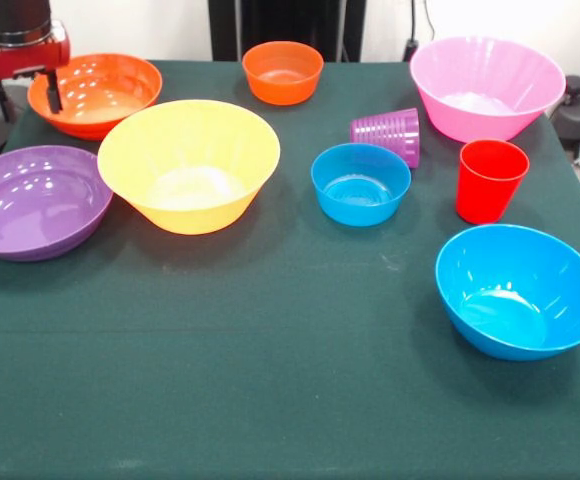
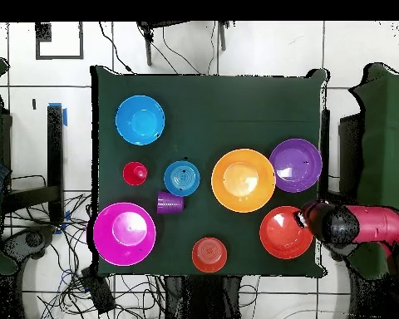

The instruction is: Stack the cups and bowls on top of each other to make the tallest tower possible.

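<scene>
Green-clothed counter point(image 1: 270, 400), nothing stacked yet: you see every piece standing apart. Big orange bowl point(image 1: 188, 165) sits mid-left, pink bowl point(image 1: 486, 87) far right, blue bowl point(image 1: 519, 289) near right; red cup point(image 1: 489, 180) upright, purple cup point(image 1: 388, 134) tipped. Pincer point(image 1: 52, 92) hangs over the red-orange bowl point(image 1: 95, 95); it is open and empty.

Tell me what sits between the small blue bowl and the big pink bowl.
The purple cup, lying on its side, clearest in the front view.
</scene>
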Robot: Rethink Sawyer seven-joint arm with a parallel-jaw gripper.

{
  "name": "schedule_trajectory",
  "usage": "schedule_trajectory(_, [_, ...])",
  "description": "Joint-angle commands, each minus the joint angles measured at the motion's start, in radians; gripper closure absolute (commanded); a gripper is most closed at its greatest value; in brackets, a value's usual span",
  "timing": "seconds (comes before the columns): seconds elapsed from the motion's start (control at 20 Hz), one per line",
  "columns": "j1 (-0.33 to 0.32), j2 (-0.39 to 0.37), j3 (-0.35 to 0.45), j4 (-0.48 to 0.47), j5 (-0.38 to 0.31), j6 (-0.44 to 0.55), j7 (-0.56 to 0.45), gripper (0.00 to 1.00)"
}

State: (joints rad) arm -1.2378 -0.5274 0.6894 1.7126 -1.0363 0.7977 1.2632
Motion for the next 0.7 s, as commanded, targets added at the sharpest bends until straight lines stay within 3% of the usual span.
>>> schedule_trajectory(0.05, [0.028, 0.108, -0.005, -0.066, -0.065, -0.029, -0.296, 0.00])
schedule_trajectory(0.5, [0.040, 0.101, -0.008, -0.046, -0.013, -0.024, -0.176, 0.00])
schedule_trajectory(0.55, [0.057, 0.098, -0.022, -0.055, -0.015, 0.012, -0.184, 1.00])
schedule_trajectory(0.7, [0.047, 0.094, -0.014, -0.058, 0.011, 0.032, -0.193, 1.00])
